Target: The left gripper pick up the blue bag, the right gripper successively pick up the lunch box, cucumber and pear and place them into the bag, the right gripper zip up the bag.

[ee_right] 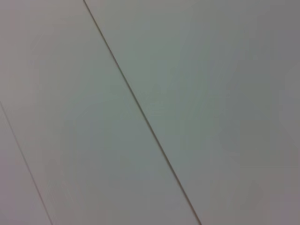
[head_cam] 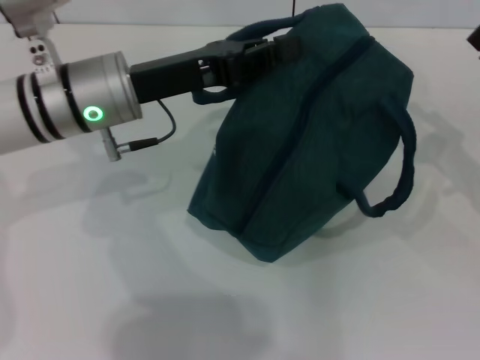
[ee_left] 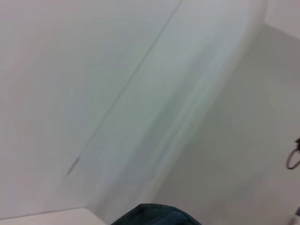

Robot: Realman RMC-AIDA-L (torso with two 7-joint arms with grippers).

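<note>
In the head view the left claw [head_cam: 251, 49], a black two-fingered claw on a black block body with a silver cylindrical arm, reached in from the upper left of the frame and was pinching the body fabric, past one padded loop handle, at the top of the large dark teal fabric bag [head_cam: 307, 142]. The bag filled the centre and upper right, tipped over to one side, its lower corner resting on the white tabletop [head_cam: 112, 285]; its second handle [head_cam: 397, 176] hung loose at the right. The zip seam looked closed. The right claw's tip just showed at the right edge; the lunch box, cucumber and pear were not in view. The risk, as I judged it: held by its body fabric, the weighted bag could swing, slip from the pinch or topple.
</note>
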